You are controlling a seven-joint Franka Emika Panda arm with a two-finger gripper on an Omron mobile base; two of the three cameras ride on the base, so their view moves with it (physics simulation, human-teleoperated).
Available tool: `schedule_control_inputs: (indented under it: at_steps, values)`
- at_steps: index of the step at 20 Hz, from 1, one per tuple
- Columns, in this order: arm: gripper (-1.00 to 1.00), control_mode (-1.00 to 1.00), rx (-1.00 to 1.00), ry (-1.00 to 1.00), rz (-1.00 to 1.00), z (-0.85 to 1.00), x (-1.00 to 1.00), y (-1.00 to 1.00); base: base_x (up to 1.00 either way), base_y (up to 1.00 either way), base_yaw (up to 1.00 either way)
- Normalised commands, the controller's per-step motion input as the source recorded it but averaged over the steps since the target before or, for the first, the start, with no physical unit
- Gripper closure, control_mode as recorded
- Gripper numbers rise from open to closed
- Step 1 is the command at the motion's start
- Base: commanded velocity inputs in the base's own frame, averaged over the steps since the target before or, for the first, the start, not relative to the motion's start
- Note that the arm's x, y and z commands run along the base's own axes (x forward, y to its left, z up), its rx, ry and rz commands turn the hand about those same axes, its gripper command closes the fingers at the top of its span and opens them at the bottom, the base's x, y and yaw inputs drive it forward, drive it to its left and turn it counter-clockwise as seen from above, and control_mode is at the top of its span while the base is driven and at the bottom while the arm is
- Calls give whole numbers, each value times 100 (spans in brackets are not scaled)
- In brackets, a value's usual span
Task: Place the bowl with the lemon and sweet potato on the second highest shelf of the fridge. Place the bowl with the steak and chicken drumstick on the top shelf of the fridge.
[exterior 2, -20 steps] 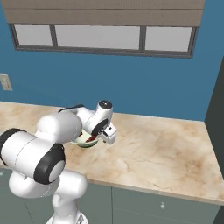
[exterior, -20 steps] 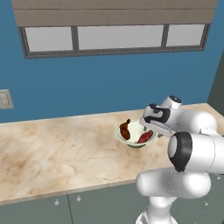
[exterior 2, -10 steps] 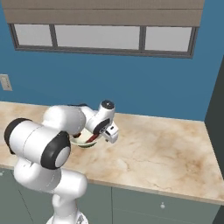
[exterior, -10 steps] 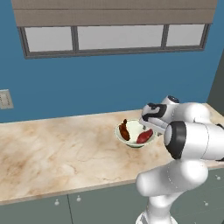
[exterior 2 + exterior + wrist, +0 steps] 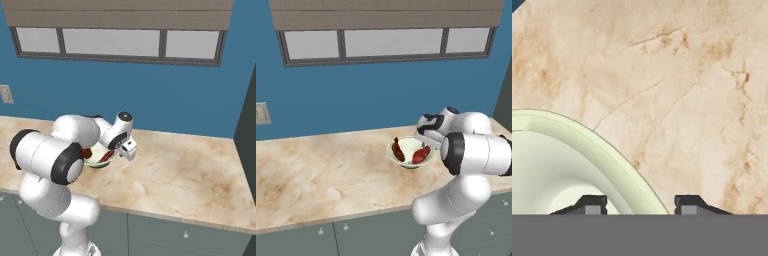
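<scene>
Item: pale green bowl [image 5: 410, 152], on the marble counter [image 5: 326, 175] below the window [image 5: 386, 42], well in from the front edge. Contents: chicken drumstick [image 5: 398, 149] on one side, steak [image 5: 421, 154] on the other.

Item: gripper [image 5: 640, 204], my only tool. Fingers [image 5: 592, 204] spread, one inside the bowl wall, the other outside over bare marble; the rim [image 5: 612, 155] passes between them. Nothing pinched yet.

Item: fridge, top shelf. Destination, as I judge it.

Risks, my estimate: I hold one point of a curved rim, so the loaded bowl may tilt on lifting and spill the meat. A shallow closing could slip off the lip.
</scene>
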Motion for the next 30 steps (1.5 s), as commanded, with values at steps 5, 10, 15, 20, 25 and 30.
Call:
schedule_control_inputs:
  at_steps: [5, 10, 15, 20, 25, 30]
  values:
    - [100, -100, 0, 0, 0, 0, -9, 0, 0, 0, 0]
    - [100, -100, 0, -8, -4, 37, -64, 19, 0, 0, 0]
    - [100, -100, 0, -18, -13, 57, -87, 41, 0, 0, 0]
    - [100, -100, 0, -15, -15, 65, -100, 30, 0, 0, 0]
    - [100, -100, 18, -9, -27, 97, -100, 7, 0, 0, 0]
    - [100, -100, 35, -1, -28, 100, -93, 0, 0, 0, 0]
